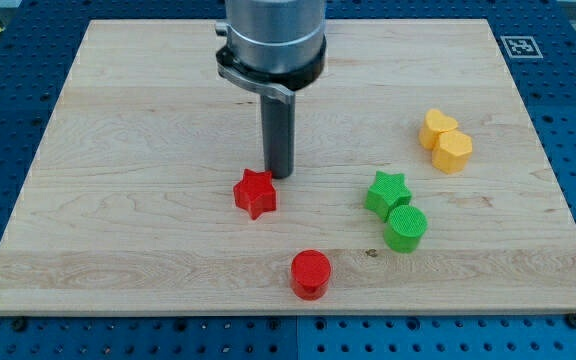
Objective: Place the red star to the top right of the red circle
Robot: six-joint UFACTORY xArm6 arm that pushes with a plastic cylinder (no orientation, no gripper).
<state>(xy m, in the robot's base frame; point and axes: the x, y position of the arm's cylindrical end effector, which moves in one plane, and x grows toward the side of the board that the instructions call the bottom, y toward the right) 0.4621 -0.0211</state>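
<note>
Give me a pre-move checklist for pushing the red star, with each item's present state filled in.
1. My tip in view: ok.
2. Tip beside the red star, at its upper right: ok; contact cannot tell.
3. Star at top right of the red circle: not ok, it sits upper left.
4. Tip on the star's left side, for a push rightward: not ok.
5. Green star and green circle stand to the right: path cannot tell.

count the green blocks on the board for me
2. The green star sits right of centre, and the green circle touches it just below and to the view's right. None seems hidden, though the rod covers a little board.
</note>
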